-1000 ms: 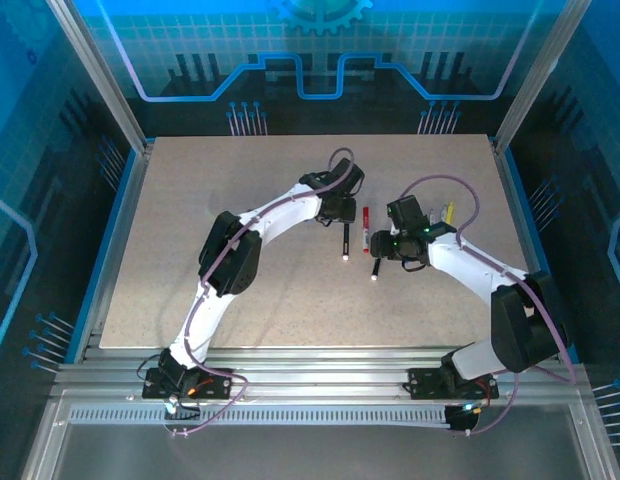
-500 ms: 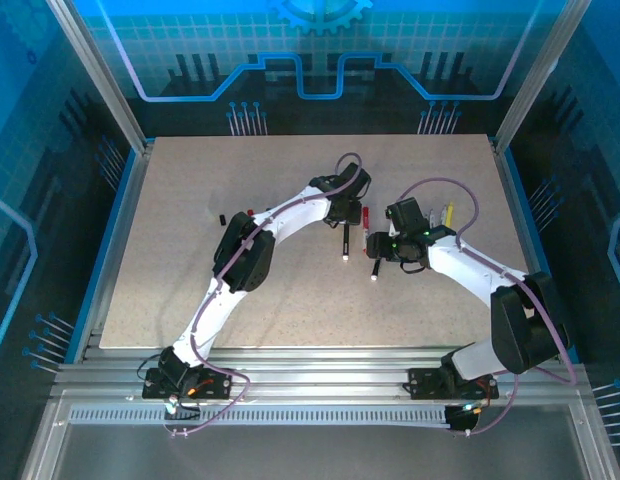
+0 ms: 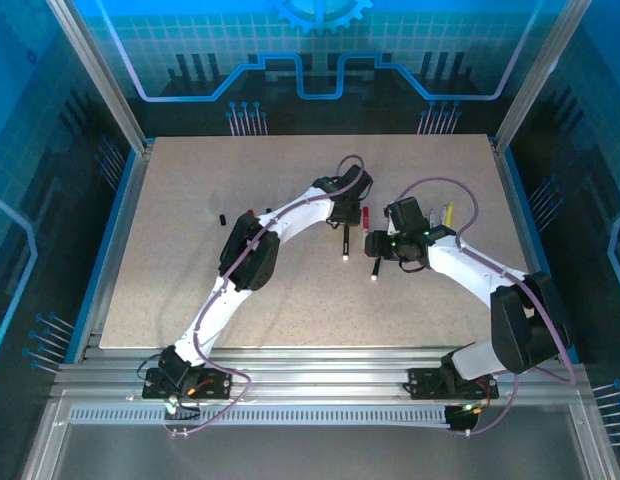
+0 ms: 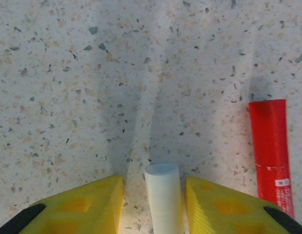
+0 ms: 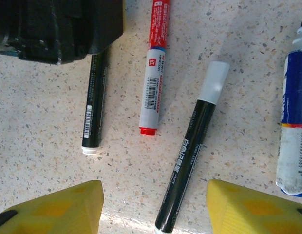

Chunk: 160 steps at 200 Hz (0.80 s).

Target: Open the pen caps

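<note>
A: Step, seen from above?
B: We're at the grasp: left arm [image 3: 290, 215] over one black pen [image 3: 346, 238], right arm [image 3: 460, 265] beside a second pen [image 3: 376, 268].
A: Left wrist?
B: Our left fingers [image 4: 92, 204] stand apart, straddling the white cap [image 4: 162, 190] on the worktop [image 4: 68, 73], unclamped.
A: Right wrist?
B: Our right fingers [image 5: 58, 207] gape wide. Next, we'd judge: clamp cap, grip barrel, pull.

Speckled beige table [image 3: 170, 260], edged in blue, evenly lit. Beyond the table's far edge, a glowing blue grid-patterned panel [image 3: 190, 50] with a gear emblem [image 3: 320, 10]. At the table's far corners, slanted aluminium posts [image 3: 95, 75]. Along the table's near edge, slotted aluminium rails [image 3: 320, 370]. Either side of the table, dark side panels [image 3: 20, 230].
</note>
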Tool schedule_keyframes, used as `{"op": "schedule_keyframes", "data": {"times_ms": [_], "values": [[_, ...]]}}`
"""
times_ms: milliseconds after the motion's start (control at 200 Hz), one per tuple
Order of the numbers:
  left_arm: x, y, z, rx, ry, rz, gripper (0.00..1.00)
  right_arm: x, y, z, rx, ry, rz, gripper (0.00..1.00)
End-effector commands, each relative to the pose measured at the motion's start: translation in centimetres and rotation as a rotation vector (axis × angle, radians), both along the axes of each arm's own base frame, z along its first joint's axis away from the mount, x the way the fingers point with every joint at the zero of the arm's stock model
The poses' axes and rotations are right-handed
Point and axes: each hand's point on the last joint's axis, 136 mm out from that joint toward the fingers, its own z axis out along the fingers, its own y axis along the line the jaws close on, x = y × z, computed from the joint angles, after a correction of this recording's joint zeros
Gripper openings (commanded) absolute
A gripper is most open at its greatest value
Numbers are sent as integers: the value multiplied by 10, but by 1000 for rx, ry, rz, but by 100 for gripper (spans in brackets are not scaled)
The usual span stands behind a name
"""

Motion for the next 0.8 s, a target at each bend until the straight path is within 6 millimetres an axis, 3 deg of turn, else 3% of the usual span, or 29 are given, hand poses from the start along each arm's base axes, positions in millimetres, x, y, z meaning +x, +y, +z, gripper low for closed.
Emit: {"op": "schedule_keyframes", "data": {"times_ms": [0, 190, 460, 545, 615, 795], "values": [[-2, 5, -8, 51, 13, -7, 38, -2, 8, -4, 29, 10, 12, 58], [0, 12, -15, 46, 37, 4, 34, -3, 13, -9, 53, 23, 17, 57], [2, 25, -17, 25, 62, 30, 21, -2, 14, -16, 52, 37, 19, 56], [3, 30, -14, -6, 70, 44, 14, -1, 17, -18, 69, 46, 25, 56], [2, 32, -10, -38, 75, 54, 0, -1, 23, -19, 100, 55, 32, 56], [2, 28, 8, -96, 65, 53, 0, 3, 39, -18, 174, 63, 55, 55]]}}
